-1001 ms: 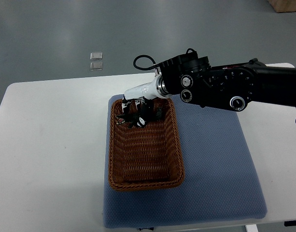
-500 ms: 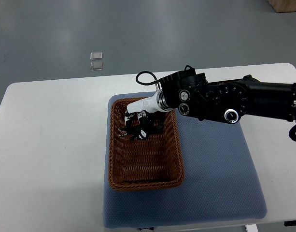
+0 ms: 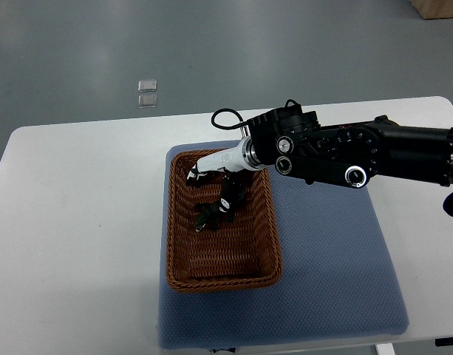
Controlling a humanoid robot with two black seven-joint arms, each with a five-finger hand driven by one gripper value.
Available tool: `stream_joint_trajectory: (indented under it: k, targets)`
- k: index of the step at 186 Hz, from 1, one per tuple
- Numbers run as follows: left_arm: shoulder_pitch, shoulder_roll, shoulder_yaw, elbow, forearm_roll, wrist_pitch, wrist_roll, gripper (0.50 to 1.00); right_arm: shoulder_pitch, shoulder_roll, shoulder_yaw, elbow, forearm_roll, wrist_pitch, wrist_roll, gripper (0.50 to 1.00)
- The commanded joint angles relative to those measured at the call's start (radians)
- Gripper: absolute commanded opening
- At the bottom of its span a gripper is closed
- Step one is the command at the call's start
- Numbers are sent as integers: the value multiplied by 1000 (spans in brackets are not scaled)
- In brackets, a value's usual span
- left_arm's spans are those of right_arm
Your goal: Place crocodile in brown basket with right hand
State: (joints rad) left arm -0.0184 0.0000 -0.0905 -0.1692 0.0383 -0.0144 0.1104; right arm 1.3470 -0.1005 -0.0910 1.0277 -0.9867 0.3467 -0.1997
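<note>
Wicker first: the brown basket [image 3: 183, 275] has the dark crocodile [image 3: 213, 212] inside it, in its far half, just beneath your right hand [image 3: 211, 164]. Dark toy against dark hand, but the hand is spread, not pinching the toy's upper end. If it is snagged, lifting away could drag the crocodile over the rim onto the blue mat [image 3: 322, 259], or tip the basket.

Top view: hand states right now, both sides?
Left hand: not in view.
Right hand: over the brown basket; it is open.
</note>
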Motion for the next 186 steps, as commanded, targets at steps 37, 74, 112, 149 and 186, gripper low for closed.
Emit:
stream_joint_trajectory:
  k: [37, 74, 112, 149, 186]
  targets:
    - [0, 0, 1, 0, -2, -1, -2, 1000, 14, -88, 139, -3, 11, 6, 11, 911]
    - [0, 0, 1, -1, 0, 1, 0, 1000, -38, -176, 362, -58, 88, -6, 39, 911]
    - [0, 0, 1, 0, 0, 4, -2, 1000, -253, -202, 689, -95, 194, -104, 94, 911]
    - [5, 0, 1, 0, 0, 5, -2, 1000, -480, -154, 1053, -95, 263, -190, 131, 911]
    - [5, 0, 1, -1, 0, 5, -2, 1000, -611, -35, 1280, -101, 364, -321, 213, 913]
